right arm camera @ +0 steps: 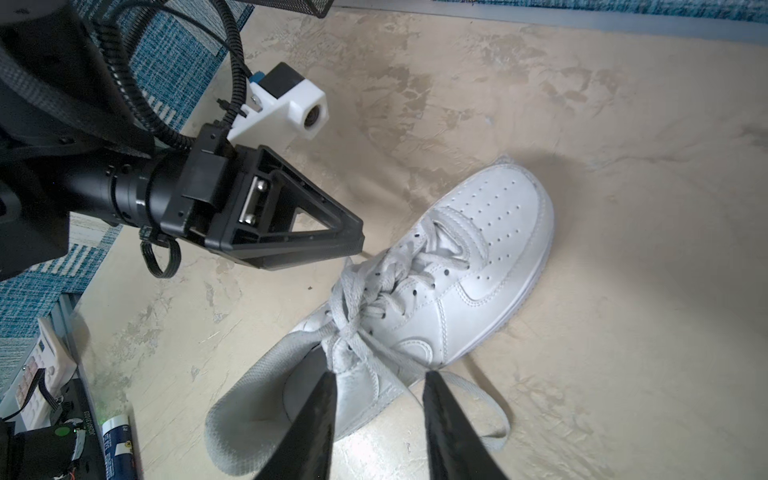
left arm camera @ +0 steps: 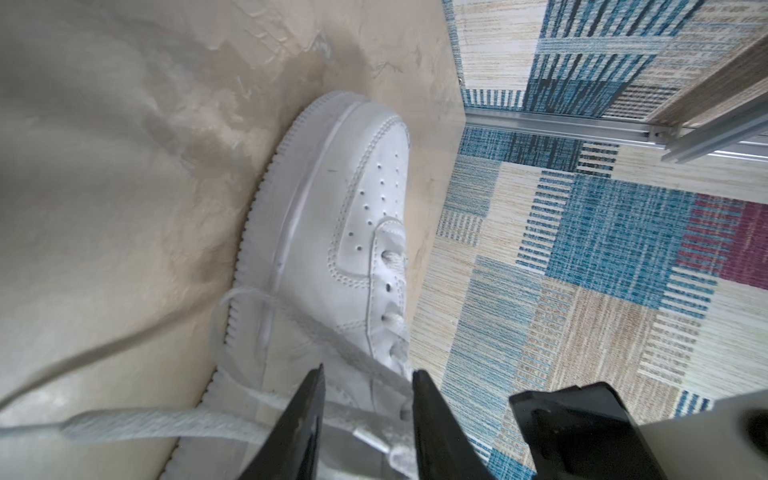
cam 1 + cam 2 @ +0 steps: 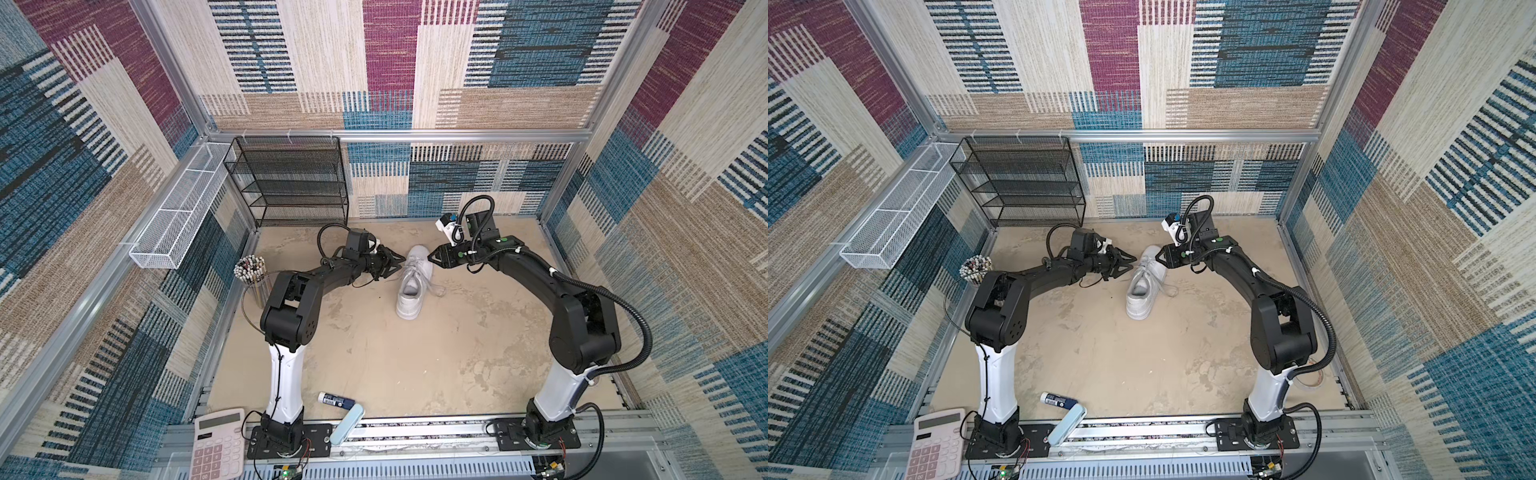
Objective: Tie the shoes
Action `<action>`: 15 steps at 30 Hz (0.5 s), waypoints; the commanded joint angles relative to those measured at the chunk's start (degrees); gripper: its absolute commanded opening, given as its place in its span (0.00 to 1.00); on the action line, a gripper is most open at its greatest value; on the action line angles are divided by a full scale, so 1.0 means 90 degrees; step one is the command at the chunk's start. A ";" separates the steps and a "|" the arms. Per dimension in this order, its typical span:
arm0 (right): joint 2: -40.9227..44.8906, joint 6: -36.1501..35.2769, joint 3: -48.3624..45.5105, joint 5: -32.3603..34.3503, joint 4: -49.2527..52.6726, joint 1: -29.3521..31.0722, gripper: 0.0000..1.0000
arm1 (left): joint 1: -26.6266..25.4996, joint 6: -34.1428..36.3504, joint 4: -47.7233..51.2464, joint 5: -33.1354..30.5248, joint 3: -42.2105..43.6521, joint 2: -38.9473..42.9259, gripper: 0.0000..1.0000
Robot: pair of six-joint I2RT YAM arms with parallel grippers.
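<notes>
On the left, my left gripper [image 3: 395,268] has its jaws parted around one of the laces [image 2: 166,424], not pinching it. At mid-table [image 3: 415,365] the white sneaker [image 3: 410,293] stands with its toe pointing away, no bow tied. On the right, my right gripper [image 3: 432,257] is likewise parted over the laces. Next, I judge, both must pinch and form loops. There is a stitched swoosh [image 1: 473,293] but no legible writing.

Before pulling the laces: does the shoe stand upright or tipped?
Upright: in both top views the shoe rests on its sole, opening facing up.
</notes>
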State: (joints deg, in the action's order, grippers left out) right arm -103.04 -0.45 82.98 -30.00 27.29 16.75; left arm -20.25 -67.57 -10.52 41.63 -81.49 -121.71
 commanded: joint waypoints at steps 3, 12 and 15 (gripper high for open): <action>-0.0035 -0.0029 0.0066 -0.0006 -0.0152 0.0013 0.37 | -0.0003 -0.0227 -0.0501 0.0214 0.0217 0.0094 0.38; -0.0084 0.0040 0.0048 -0.0023 -0.0151 0.0032 0.37 | -0.0016 -0.0368 -0.0903 0.0121 0.0665 0.0336 0.38; -0.0103 0.0050 0.0056 -0.0052 -0.0133 0.0035 0.37 | -0.0025 -0.0564 -0.1312 0.0140 0.0786 0.0282 0.38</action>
State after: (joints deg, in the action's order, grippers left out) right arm -103.74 -0.16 83.24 -30.02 27.03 16.91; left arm -20.38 -70.26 -16.97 42.33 -75.11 -119.28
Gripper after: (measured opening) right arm 0.368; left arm 0.378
